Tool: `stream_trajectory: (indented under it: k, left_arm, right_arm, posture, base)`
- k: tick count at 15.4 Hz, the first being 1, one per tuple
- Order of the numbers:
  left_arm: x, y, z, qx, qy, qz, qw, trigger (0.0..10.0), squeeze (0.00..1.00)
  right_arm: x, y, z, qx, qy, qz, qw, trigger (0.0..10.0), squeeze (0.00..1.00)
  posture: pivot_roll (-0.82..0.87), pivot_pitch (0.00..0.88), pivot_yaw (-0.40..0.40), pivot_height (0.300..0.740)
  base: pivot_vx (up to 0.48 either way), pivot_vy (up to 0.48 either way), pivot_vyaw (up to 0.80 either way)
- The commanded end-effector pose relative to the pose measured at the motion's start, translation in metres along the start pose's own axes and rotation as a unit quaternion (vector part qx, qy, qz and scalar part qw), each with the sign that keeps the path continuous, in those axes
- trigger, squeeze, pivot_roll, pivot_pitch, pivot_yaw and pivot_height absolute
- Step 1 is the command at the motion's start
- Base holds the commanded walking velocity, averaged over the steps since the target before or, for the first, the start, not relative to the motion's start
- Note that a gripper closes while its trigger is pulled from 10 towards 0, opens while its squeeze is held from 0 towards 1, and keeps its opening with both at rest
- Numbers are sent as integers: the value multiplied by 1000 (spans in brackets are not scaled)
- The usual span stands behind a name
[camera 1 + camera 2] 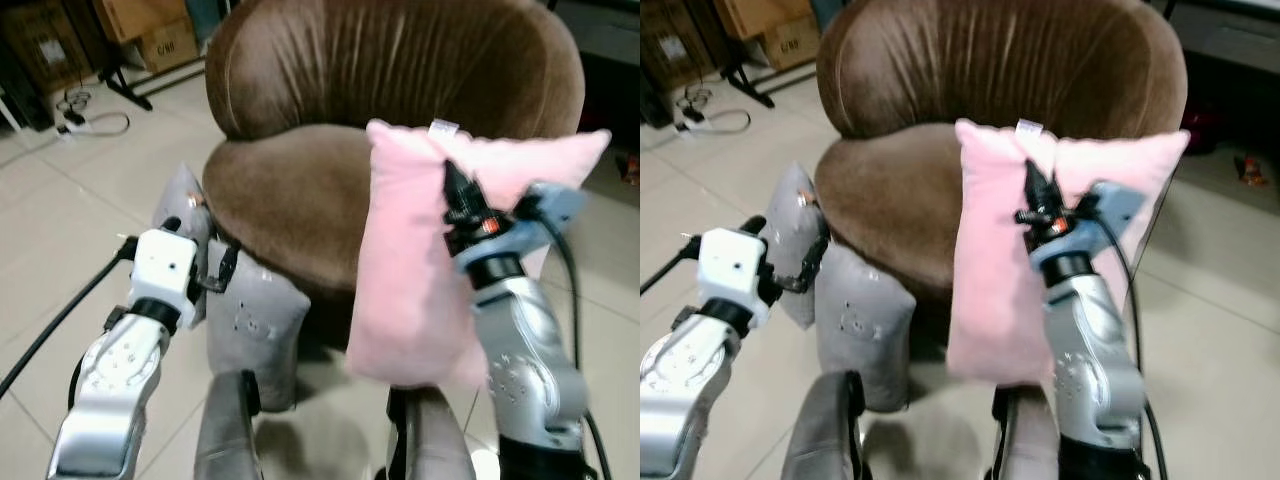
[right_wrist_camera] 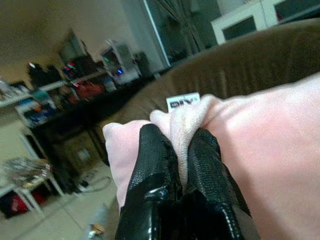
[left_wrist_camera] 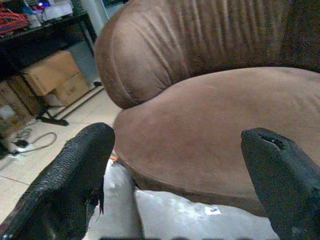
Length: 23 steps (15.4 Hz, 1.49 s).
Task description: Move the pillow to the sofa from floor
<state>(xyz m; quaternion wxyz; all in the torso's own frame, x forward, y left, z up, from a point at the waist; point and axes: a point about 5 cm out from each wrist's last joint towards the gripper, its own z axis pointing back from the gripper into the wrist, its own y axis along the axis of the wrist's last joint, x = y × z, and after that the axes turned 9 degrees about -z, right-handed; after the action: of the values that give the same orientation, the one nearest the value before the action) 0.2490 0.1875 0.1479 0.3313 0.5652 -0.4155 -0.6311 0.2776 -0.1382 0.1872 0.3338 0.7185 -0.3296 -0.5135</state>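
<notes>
**Pink pillow lifted before the sofa**

Our right gripper (image 2: 180, 160) pinches the pink pillow (image 1: 410, 290) by its top edge; it hangs before the brown sofa (image 1: 300, 190). It looks soft, light and floppy, best held by bunched fabric. Our left gripper (image 3: 175, 165) is spread, empty.

We are looking at lived-in home room: round brown velvet armchair-sofa (image 1: 400, 110) standing on pale glossy floor tiles (image 1: 60, 200), brown cardboard boxes (image 1: 150, 30) sitting behind, white power strip with cable (image 1: 85, 122) lying on floor, cluttered dark shelves (image 2: 60, 95) lining wall.
</notes>
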Motion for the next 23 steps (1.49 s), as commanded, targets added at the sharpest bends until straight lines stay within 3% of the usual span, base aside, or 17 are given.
stream_trajectory:
  k: [1, 5, 8, 12, 16, 23]
  left_arm:
    - [5, -3, -2, -6, 1, -4, 1000, 10000, 0]
    - [11, -10, -8, -14, -2, -16, 1000, 10000, 0]
    - [14, -9, -11, -13, 8, 0, 1000, 10000, 0]
    - [17, -12, -14, -7, 5, -9, 1000, 10000, 0]
    - [16, -11, -17, -4, 17, -9, 1000, 10000, 0]
    - [20, -8, -23, 9, 3, -14, 1000, 10000, 0]
  right_arm:
    - [1, 4, -2, 11, -13, 16, 1000, 10000, 0]
    - [12, -1, 3, 4, -41, 32, 999, 10000, 0]
    - [16, -3, 1, 5, -54, 35, 998, 10000, 0]
    - [34, -17, 16, -24, -86, 39, 995, 10000, 0]
    - [36, -20, 13, -26, -89, 16, 996, 10000, 0]
    - [31, -18, 15, -15, -76, 32, 997, 10000, 0]
  posture:
    - [1, 0, 18, 631]
    - [-6, 0, 40, 666]
    - [-8, 0, 41, 691]
    - [-11, 0, 31, 736]
    - [-17, 0, 30, 740]
    - [-33, 0, 54, 740]
  base:
    - [0, 0, 0]
    - [0, 0, 0]
    - [0, 0, 0]
    - [0, 0, 0]
    - [0, 0, 0]
    - [0, 0, 0]
